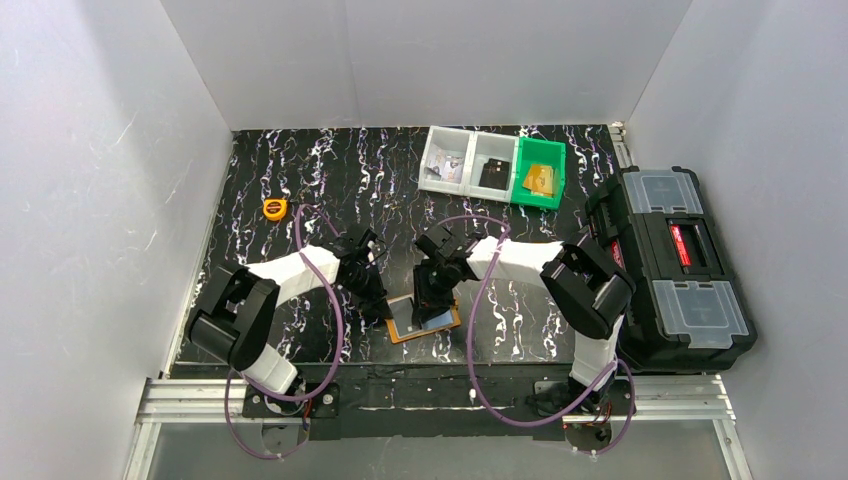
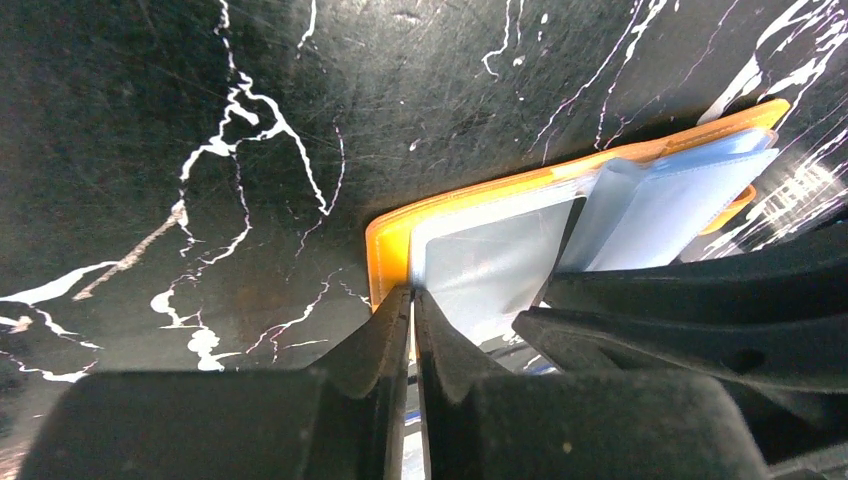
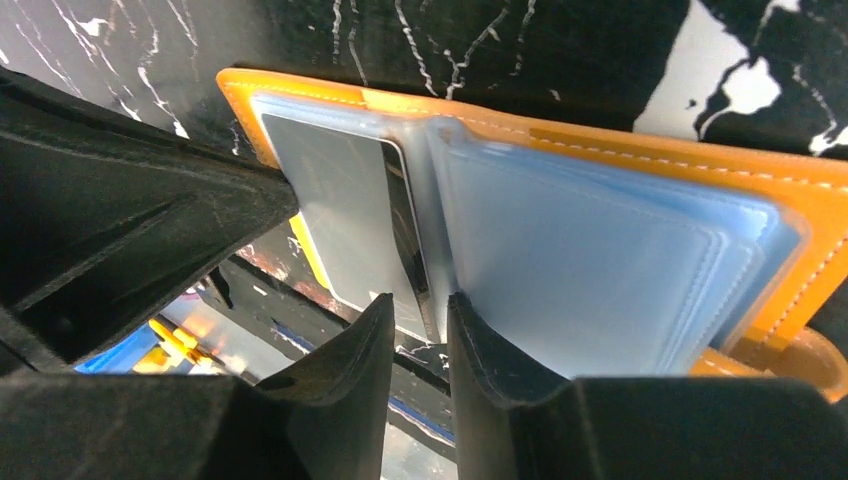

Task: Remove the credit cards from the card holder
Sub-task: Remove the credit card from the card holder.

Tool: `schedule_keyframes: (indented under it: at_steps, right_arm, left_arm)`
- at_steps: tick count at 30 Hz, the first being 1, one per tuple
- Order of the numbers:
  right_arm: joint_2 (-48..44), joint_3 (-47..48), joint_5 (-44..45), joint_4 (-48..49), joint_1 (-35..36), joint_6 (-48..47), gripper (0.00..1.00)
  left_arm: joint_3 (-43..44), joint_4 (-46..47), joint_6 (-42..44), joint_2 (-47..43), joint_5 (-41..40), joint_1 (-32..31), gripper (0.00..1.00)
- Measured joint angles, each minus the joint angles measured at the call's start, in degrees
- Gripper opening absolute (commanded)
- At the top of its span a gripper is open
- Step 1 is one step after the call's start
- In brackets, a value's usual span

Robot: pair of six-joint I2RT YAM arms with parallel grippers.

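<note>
Right now the flat orange leather-like card holder (image 1: 408, 325) lies opened on the black white-veined desk (image 1: 300, 180), near its front edge and between the two arms. Its clear pockets face up. The left gripper (image 2: 412, 300) has its jaws pressed almost together on the holder's left edge, where the orange cover meets a clear pocket. The right gripper (image 3: 420, 310) stands at the near edge with its jaws a narrow gap apart. They straddle the dark edge of a grey-looking credit card (image 3: 335, 210) in the left pocket. Whether they touch that card cannot be told. Pale blue pocket leaves (image 3: 600, 270) fan out to its right.
</note>
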Motion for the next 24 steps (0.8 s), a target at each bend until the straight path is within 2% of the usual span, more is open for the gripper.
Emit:
schedule_keyframes:
  at_steps: [7,13,24]
  right_arm:
    - [0.00,-3.72,-4.13,4.57,-1.97,1.73,0.32]
    - [-1.01,-9.49,-10.12,12.55,-4.57,4.46,0.31]
    - [-1.33,-16.31,-17.11,25.20,-6.84,9.84,0.25]
  left_arm:
    - [-0.15,0.63,-0.68,0.63,0.76,-0.07,0.03]
    - [0.02,0.57,-1.22,0.96,0.74,-0.28,0.00]
    - [1.18,-0.50,-1.51,1.90,0.39,-0.94,0.00]
